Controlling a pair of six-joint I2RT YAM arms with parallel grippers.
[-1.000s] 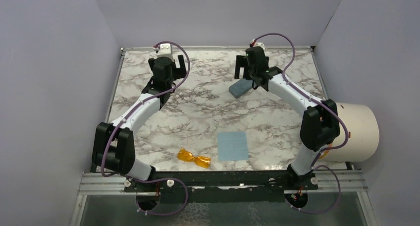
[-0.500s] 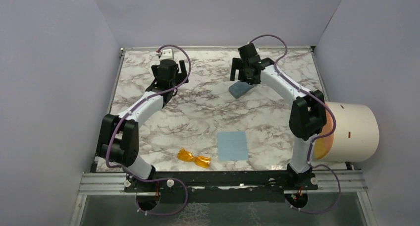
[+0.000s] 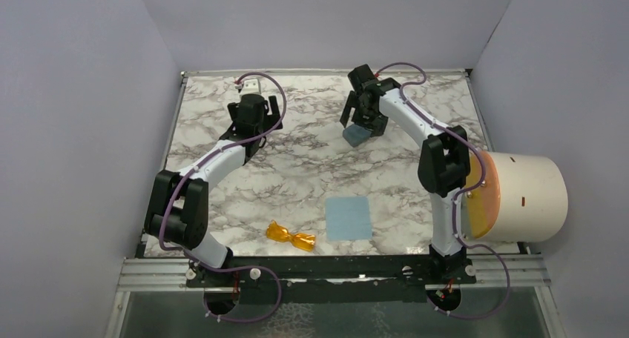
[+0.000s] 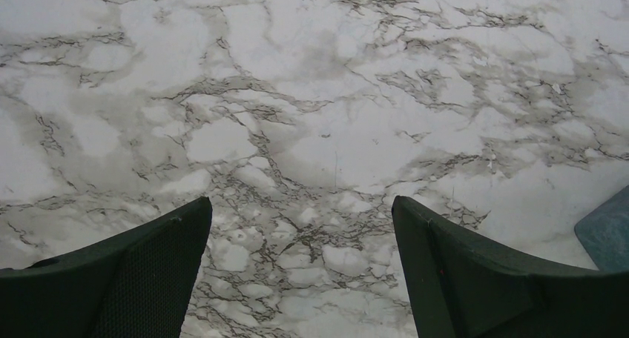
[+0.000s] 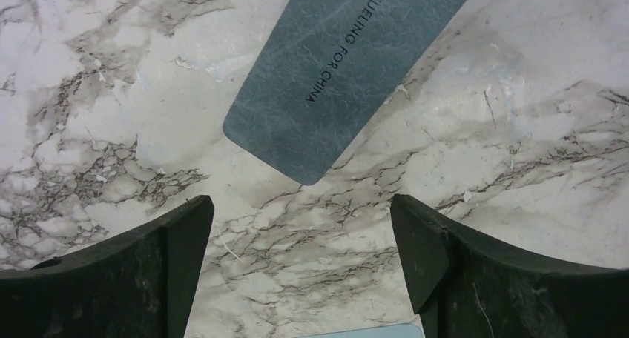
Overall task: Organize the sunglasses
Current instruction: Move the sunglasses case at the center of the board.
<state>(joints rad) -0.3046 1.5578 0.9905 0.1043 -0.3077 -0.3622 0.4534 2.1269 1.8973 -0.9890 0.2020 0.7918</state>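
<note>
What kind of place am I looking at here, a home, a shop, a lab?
Most likely a robot lab test booth: a left arm and right arm bolted to a rail at a marble-patterned table, plain walls boxing it in, few props: sunglasses, case, cloth.

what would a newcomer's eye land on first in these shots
The bright orange sunglasses stand out most, lying near the front edge of the marble table, just left of a light blue cloth. At the far side, the right gripper hangs open over a blue-grey case, while the left gripper is open above bare marble.
</note>
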